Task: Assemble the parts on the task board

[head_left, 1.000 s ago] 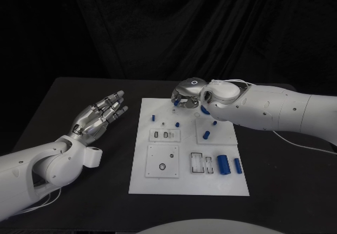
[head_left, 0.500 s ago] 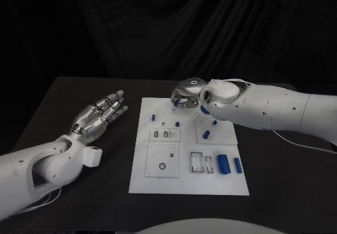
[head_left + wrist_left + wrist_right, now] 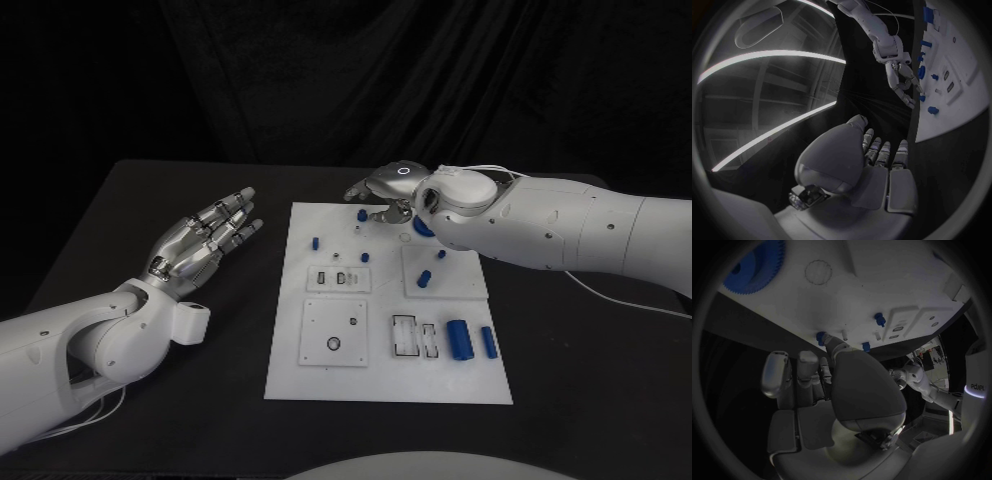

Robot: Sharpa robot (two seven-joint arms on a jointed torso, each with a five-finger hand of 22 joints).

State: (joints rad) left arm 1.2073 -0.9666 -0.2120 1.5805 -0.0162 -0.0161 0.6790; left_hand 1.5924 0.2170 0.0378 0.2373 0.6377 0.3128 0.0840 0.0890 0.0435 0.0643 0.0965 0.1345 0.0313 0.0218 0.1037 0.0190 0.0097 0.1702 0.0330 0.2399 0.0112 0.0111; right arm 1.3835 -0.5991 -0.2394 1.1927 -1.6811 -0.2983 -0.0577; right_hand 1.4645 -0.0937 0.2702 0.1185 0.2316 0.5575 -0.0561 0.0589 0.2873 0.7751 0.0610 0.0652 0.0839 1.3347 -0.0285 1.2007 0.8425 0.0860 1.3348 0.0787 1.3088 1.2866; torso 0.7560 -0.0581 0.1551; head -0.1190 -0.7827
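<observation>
1. A black table (image 3: 159,200) is set before a dark curtain.
2. A white task board (image 3: 329,375) is laid flat on the table's middle.
3. A white cable (image 3: 613,297) is seen beside the board.

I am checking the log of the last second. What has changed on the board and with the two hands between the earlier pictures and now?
The right hand, at the far edge of the task board, has spread out its fingers; earlier they were curled down over a small blue part, which now stands free on the board. Whether it held that part before cannot be told. The left hand stayed open beside the board, and the other parts kept their places.
</observation>
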